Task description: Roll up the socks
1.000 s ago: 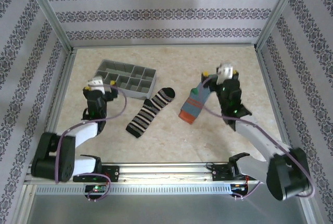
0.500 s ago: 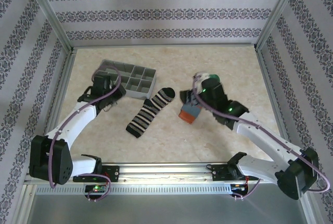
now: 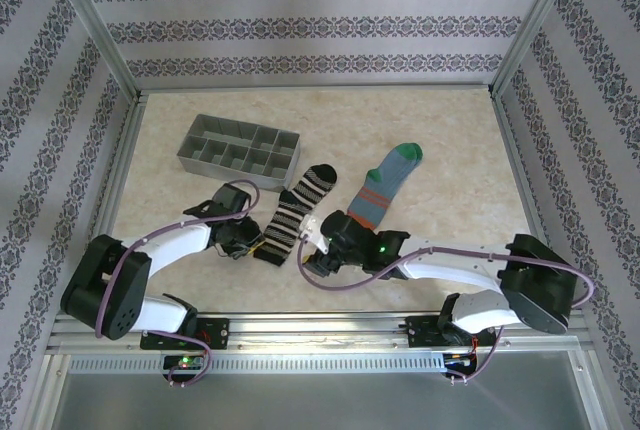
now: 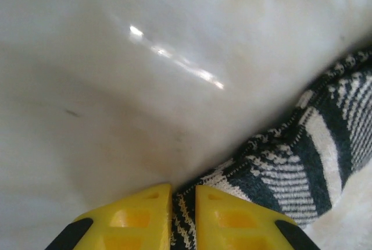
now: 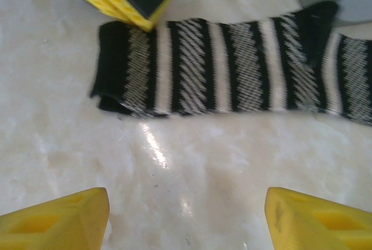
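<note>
Two sets: left jaws pinch striped sock point(image 4: 302, 163) — right jaws open.

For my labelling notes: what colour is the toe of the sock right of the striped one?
Green toe of the blue-grey sock; shows best in the top external view.

Left arm lies low, elbow out, left gripper point(image 4: 183, 199) pinched nearly closed, yellow fingers point(image 4: 229, 218) nipping the near end of the striped sock point(image 4: 302, 163). Right arm sweeps low across towards it, right gripper point(image 5: 186, 220) hovering a little way above the table, jaws wide apart
</note>
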{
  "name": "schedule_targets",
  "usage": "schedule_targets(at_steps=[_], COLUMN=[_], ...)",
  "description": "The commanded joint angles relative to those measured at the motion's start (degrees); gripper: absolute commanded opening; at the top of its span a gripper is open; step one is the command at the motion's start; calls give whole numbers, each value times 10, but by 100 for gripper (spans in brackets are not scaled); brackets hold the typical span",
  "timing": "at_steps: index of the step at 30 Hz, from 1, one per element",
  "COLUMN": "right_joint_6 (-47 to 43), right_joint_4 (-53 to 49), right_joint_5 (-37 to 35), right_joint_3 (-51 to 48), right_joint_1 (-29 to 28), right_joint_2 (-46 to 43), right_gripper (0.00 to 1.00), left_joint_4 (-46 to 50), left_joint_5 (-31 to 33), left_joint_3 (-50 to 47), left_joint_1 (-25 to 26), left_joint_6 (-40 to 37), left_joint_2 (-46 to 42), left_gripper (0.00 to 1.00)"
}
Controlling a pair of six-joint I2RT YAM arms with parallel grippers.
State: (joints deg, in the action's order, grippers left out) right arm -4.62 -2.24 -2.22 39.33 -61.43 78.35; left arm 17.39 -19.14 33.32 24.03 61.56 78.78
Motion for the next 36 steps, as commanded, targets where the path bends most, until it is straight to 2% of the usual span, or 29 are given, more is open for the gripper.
schedule_targets(at_steps=[1, 5, 9, 15, 19, 25, 32, 34, 36], right_joint_6=[-55, -107, -150, -198, -201, -187, -162, -148, -126], right_joint_4=[38, 40, 45, 51, 38, 41, 15, 3, -21], right_joint_5=[6, -3, -38, -72, -76, -85, -84, -74, -53], right_joint_3=[8, 22, 46, 81, 105, 118, 142, 142, 148], right_joint_1=[-15, -44, -59, -65, -66, -70, -70, -70, -68], right_joint_2=[22, 60, 104, 164, 206, 234, 251, 243, 233], right_gripper=[70, 69, 67, 63, 53, 41, 8, 1, 0], left_joint_4=[-34, -73, 17, 76, 87, 98, 118, 120, 124], left_joint_5=[-24, -42, -13, -14, -31, -42, -50, -54, -61], left_joint_3=[-9, -25, 6, 14, 14, 20, 24, 21, 18], left_joint_1=[49, 57, 40, -19, -47, -64, -79, -84, -88], left_joint_6=[65, 106, 74, 43, 31, 25, 10, 8, 4], left_joint_2=[11, -15, -49, -99, -112, -122, -132, -137, -142], left_gripper=[16, 16, 19, 24, 24, 24, 24, 24, 24])
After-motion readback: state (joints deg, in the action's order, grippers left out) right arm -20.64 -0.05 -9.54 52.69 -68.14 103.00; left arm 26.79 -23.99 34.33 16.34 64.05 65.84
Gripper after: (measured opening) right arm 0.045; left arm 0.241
